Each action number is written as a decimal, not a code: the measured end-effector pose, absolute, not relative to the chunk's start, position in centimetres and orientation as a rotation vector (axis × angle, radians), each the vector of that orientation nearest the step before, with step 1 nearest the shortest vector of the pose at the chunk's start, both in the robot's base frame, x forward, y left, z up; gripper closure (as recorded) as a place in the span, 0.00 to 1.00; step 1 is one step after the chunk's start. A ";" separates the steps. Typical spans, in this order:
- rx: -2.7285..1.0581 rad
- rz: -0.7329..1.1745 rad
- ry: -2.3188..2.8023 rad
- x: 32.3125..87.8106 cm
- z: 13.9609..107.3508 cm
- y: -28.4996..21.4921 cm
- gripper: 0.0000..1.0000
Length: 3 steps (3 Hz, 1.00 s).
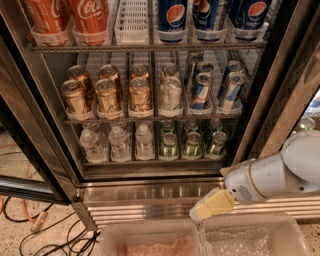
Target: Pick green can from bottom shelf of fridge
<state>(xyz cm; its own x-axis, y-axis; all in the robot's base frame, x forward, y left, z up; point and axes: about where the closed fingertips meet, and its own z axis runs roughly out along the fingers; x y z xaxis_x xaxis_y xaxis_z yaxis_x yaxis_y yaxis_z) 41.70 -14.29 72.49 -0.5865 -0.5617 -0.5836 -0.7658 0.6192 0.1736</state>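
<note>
The fridge stands open before me, with its ribbed steel base at the bottom. Its bottom shelf holds small clear water bottles on the left and several green cans on the right. The nearest green can stands in the front row, with others beside and behind it. My gripper, a pale yellow tip on the white arm, is low at the right. It hangs in front of the steel base, below and right of the green cans and apart from them.
Gold cans and silver and blue cans fill the middle shelf. Red cola cans and blue Pepsi cans stand on the top shelf. The glass door hangs open at left. Clear bins lie below. Cables trail on the floor.
</note>
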 end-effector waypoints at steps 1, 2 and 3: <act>-1.004 0.574 2.380 42.0 72.6 -14.2 0.00; -1.004 0.574 2.380 42.0 72.6 -14.2 0.00; -0.968 0.620 2.381 41.9 71.8 -13.6 0.00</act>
